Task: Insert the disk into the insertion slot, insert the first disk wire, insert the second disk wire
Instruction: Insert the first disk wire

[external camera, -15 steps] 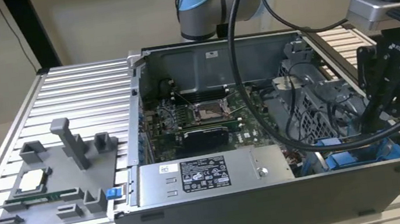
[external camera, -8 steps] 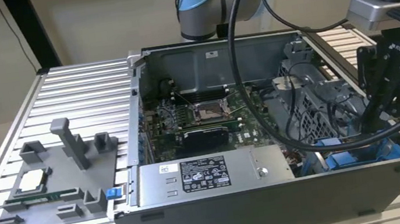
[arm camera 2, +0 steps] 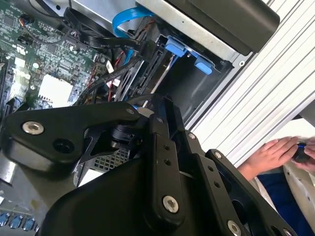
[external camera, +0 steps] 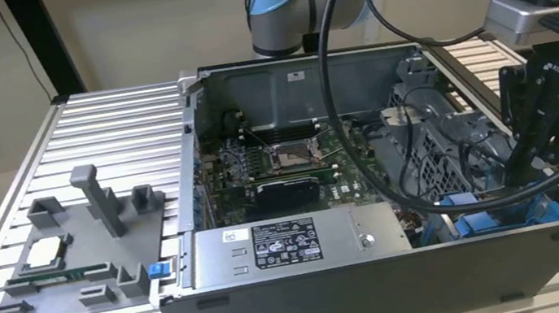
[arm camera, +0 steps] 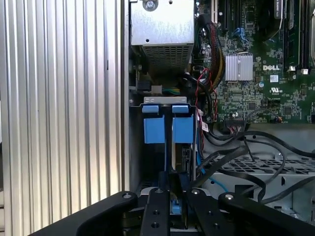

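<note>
Looking at my feeds, the disk [arm camera: 154,130] sits in the slot [external camera: 483,221] at the near corner of the case [external camera: 385,285] on the exterior view's right, claw [external camera: 517,172] down beside it, it's closed.

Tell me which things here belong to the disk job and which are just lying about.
Job:
end effector, at the insertion slot
blue cable near it, likely a disk wire

Lying about:
grey fixture tray
metal box with sticker
motherboard
a person's hand
</note>
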You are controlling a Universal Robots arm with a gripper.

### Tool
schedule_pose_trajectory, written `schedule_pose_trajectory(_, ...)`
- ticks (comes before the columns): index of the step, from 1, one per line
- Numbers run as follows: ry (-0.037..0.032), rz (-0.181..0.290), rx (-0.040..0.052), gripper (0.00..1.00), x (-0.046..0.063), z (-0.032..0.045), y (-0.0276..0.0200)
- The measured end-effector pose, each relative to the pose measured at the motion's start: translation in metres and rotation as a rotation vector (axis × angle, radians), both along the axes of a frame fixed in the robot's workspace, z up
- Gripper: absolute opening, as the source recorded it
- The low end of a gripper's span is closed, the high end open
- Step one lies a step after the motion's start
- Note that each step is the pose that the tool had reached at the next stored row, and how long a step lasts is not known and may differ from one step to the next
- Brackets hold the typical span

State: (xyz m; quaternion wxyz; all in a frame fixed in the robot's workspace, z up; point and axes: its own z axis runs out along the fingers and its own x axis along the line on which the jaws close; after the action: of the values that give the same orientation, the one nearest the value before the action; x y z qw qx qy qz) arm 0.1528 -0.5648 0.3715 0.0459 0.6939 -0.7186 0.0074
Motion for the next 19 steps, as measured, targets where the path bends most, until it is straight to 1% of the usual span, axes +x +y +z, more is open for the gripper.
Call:
schedule_pose_trajectory(4,-0.0005,0.000,0.0001,0.00,0.0000,-0.0003,0.0000)
schedule_pose_trajectory(6,-0.0037,0.000,0.0005,0.00,-0.0001,-0.0013,0.0000)
schedule_pose_trajectory(7,-0.0069,0.000,0.0004,0.00,-0.0001,-0.0019,0.0000)
schedule_pose_trajectory(11,-0.0276,0.000,0.0031,0.00,0.0000,-0.0044,0.0000)
schedule_pose_trajectory(13,-0.0346,0.000,0.0077,0.00,0.0000,-0.0054,0.0000)
schedule_pose_trajectory(15,-0.0390,-0.001,0.0147,0.00,0.0001,-0.0064,0.0000)
schedule_pose_trajectory(16,-0.0401,-0.001,0.0172,0.00,0.0001,-0.0068,0.0001)
schedule_pose_trajectory(17,-0.0407,-0.001,0.0189,0.00,0.0000,-0.0071,0.0001)
schedule_pose_trajectory(19,-0.0407,-0.002,0.0189,0.00,0.0000,-0.0071,0.0001)
